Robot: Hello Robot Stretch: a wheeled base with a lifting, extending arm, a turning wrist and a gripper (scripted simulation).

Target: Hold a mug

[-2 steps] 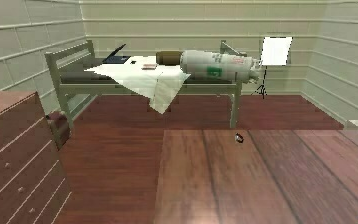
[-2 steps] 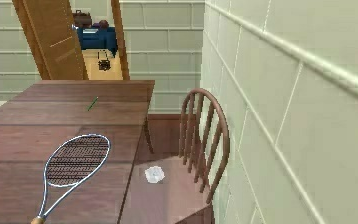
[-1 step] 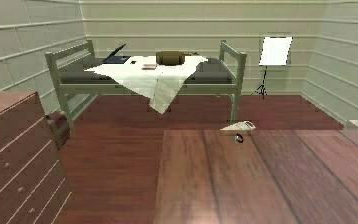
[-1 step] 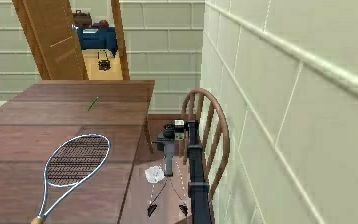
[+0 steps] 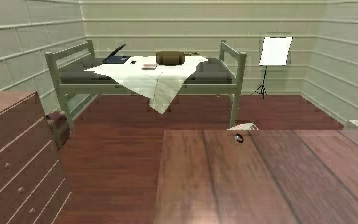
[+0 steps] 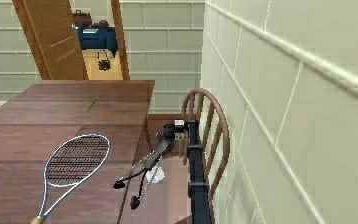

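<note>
In the arm side view my arm (image 6: 197,180) rises along the wall at the right. The gripper (image 6: 127,193) reaches left toward the edge of the wooden table (image 6: 47,120). A small white blob (image 6: 155,176) lies right behind the fingers (image 6: 137,178), between the table edge and a wooden chair (image 6: 209,115). I cannot tell what the blob is, or whether the gripper holds anything. In the forward view a small dark thing (image 5: 243,140) and a pale flat thing (image 5: 244,128) sit at the far edge of the table (image 5: 257,180); neither has a clear mug shape.
A tennis racket (image 6: 72,163) and a thin pen (image 6: 92,103) lie on the table. An open wooden door (image 6: 57,40) stands beyond it. Ahead are a grey-framed bed (image 5: 147,72) with a white sheet, a music stand (image 5: 274,55), and a wooden dresser (image 5: 17,150) at the left.
</note>
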